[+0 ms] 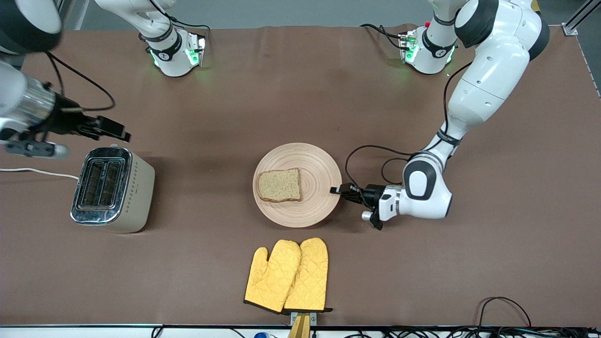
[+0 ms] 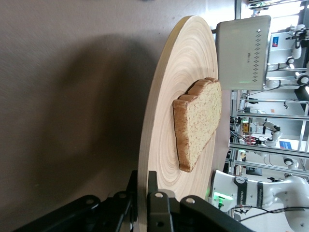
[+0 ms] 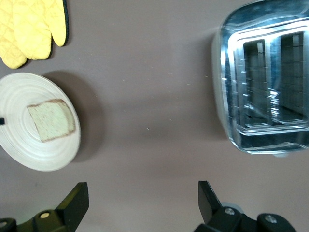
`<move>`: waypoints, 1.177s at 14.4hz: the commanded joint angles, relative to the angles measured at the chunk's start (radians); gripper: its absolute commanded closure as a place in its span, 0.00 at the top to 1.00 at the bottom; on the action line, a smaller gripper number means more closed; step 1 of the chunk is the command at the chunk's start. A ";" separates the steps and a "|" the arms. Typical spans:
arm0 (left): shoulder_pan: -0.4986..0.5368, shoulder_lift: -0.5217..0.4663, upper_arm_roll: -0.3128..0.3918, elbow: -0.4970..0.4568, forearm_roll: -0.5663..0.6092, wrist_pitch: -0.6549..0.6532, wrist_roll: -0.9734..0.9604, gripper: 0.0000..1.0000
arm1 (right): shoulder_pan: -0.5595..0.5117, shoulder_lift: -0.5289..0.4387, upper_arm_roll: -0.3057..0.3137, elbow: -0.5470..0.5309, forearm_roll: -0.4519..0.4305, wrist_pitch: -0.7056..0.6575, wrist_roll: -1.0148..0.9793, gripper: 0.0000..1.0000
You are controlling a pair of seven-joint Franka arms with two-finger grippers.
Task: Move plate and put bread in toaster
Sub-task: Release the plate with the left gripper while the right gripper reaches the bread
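The light wooden plate (image 1: 314, 164) is held a little above the table's middle with the brown bread slice (image 1: 280, 185) on it. My left gripper (image 1: 336, 190) is shut on the plate's rim at the edge toward the left arm's end; in the left wrist view the fingers (image 2: 153, 181) pinch the plate's rim (image 2: 145, 159) with the bread (image 2: 198, 121) above them. The cream toaster (image 1: 112, 188) with its chrome top stands toward the right arm's end. My right gripper (image 1: 119, 131) is open and empty, in the air beside the toaster; its wrist view shows the toaster (image 3: 265, 87), plate (image 3: 19, 140) and bread (image 3: 50, 120).
A pair of yellow oven mitts (image 1: 287, 275) lies nearer to the front camera than the plate. The toaster's white cord (image 1: 37, 172) runs off toward the right arm's end of the table. Cables trail from the left wrist beside the plate.
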 commanded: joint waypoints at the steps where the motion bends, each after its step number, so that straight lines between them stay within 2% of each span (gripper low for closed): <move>1: -0.035 -0.017 -0.008 -0.039 -0.038 0.084 0.002 0.01 | 0.045 -0.024 -0.004 -0.120 0.033 0.137 0.029 1.00; 4: -0.037 -0.019 -0.008 -0.046 -0.044 0.106 -0.030 0.03 | 0.126 0.011 -0.004 -0.189 0.033 0.296 0.118 1.00; 5: -0.032 -0.019 -0.006 -0.046 -0.044 0.103 -0.056 0.15 | 0.134 0.049 -0.003 -0.182 0.034 0.308 0.121 1.00; 6: -0.027 -0.020 -0.006 -0.045 -0.043 0.103 -0.071 0.34 | 0.149 0.086 -0.003 -0.172 0.063 0.319 0.119 1.00; 7: -0.023 -0.020 -0.002 -0.043 -0.038 0.103 -0.077 0.58 | 0.163 0.112 -0.003 -0.171 0.095 0.339 0.119 1.00; 8: -0.015 -0.025 0.001 -0.040 -0.035 0.103 -0.079 1.00 | 0.195 0.128 -0.004 -0.172 0.105 0.365 0.121 1.00; 10: 0.032 -0.034 0.001 -0.030 -0.027 0.096 -0.123 1.00 | 0.240 0.180 -0.004 -0.168 0.106 0.406 0.165 1.00; 13: 0.077 -0.101 0.005 0.004 0.016 0.055 -0.258 1.00 | 0.307 0.255 -0.004 -0.157 0.106 0.492 0.167 1.00; 14: 0.095 -0.123 0.003 0.015 0.064 0.053 -0.309 1.00 | 0.327 0.278 -0.004 -0.155 0.106 0.524 0.166 1.00; 16: 0.131 -0.180 0.003 0.041 0.185 0.025 -0.437 1.00 | 0.373 0.329 -0.006 -0.142 0.103 0.569 0.173 0.89; 17: 0.149 -0.209 0.003 0.058 0.242 -0.012 -0.503 1.00 | 0.381 0.358 -0.006 -0.125 0.103 0.572 0.175 0.88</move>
